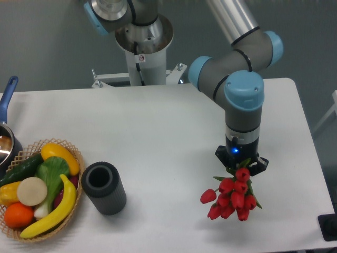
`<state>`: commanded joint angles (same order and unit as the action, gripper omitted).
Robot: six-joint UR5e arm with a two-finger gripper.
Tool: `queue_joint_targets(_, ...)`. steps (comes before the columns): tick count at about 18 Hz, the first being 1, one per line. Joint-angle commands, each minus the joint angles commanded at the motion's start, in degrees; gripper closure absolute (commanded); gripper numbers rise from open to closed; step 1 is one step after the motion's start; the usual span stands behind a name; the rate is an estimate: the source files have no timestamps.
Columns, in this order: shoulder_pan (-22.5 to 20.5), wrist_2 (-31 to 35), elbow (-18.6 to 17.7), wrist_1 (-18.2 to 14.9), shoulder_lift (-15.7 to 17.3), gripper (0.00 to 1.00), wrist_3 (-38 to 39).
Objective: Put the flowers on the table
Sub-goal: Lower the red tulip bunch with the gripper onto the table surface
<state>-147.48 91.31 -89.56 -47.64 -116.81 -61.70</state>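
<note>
1. the flowers hang bud-first under the gripper, near the right front of the table. whether the buds already touch the top i cannot tell.
2. risk: if the jaws let go while the bunch is off the surface, it likely drops on its buds, tips over and could roll toward the front edge, which is near.
3. risk: pushing lower with the buds leading could crush or splay them, since the stems are up inside the gripper.
4. the cup and basket sit well apart to the left, so a knock there seems unlikely.
5. jaws: they look closed on the stems, just above the buds. the fingers are mostly hidden by leaves and wrist, so the width of the gap is unclear.
</note>
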Motion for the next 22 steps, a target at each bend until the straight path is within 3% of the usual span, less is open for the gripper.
queue_joint_targets(8,0.6,0.1,-0.4,0.0,-1.3,0.93,0.1)
queue_joint_targets(10,0.6,0.0,-0.9,0.0,-1.6,0.88,0.0)
queue_joint_targets(17,1.1,-0.2,-1.5,0.1,-2.0,0.31,0.2)
queue_joint_targets(20,1.0,-0.3,-1.5,0.4,-1.8,0.00,0.6)
queue_joint_targets(22,1.0,-0.3,-1.7,0.4,-1.6,0.00,0.7)
